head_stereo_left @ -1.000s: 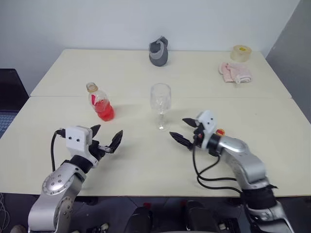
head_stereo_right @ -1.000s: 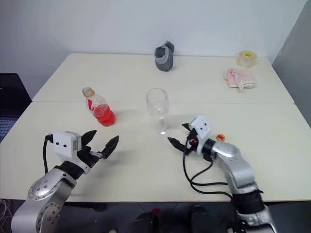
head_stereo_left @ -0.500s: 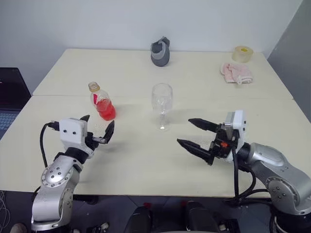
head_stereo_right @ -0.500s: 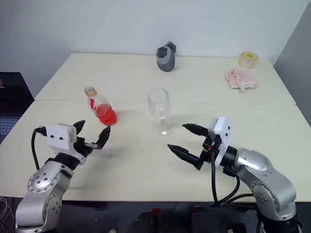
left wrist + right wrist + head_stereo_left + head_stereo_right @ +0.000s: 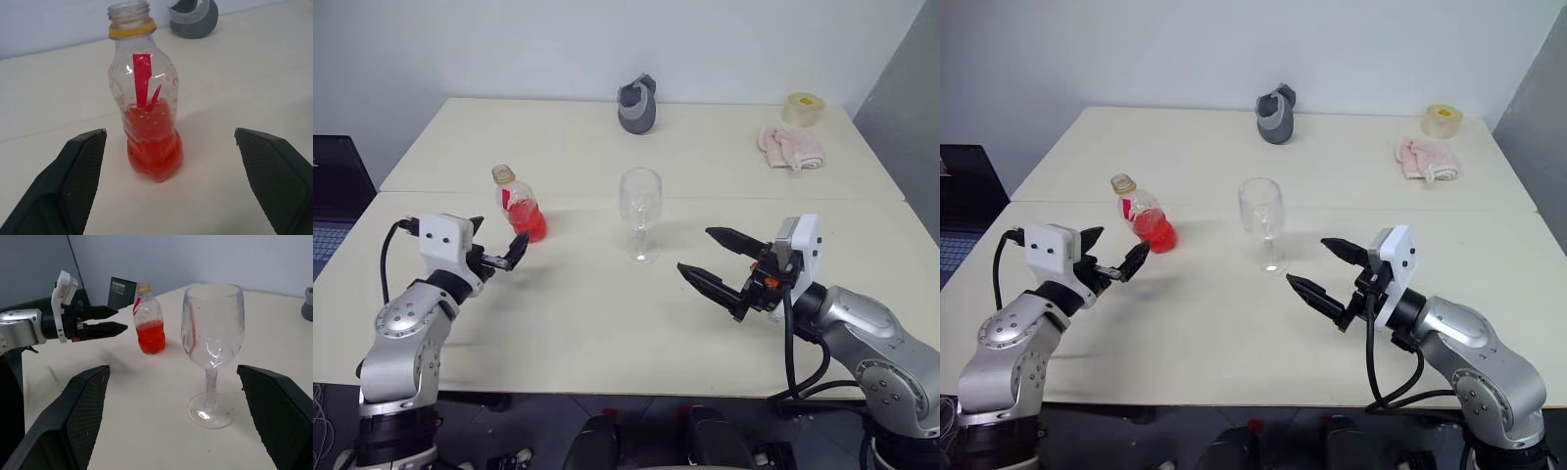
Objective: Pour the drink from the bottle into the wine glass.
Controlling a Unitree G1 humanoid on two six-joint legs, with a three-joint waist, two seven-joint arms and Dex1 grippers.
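The bottle (image 5: 517, 204) stands upright on the table's left half, a small clear bottle with a yellow neck ring and an uncapped mouth. The drink (image 5: 152, 142), bright red, fills roughly its lower half. My left gripper (image 5: 499, 243) is open and level, just short of the bottle, which is centred between its fingers (image 5: 73, 181) without touching them. The wine glass (image 5: 639, 211) stands upright mid-table with no liquid in its bowl. My right gripper (image 5: 697, 251) hangs open to the right of the glass, pointing toward it from a short way off.
At the table's far edge sit a grey cup-like object (image 5: 635, 105), a pink cloth (image 5: 790, 145) and a tape roll (image 5: 800, 107). A seam (image 5: 822, 197) crosses the table behind the glass. A dark laptop (image 5: 333, 186) is off the left edge.
My left gripper has moved forward and left, up to the bottle. My right gripper has risen and drawn back from the glass's foot, then held nearly still. Both stay open.
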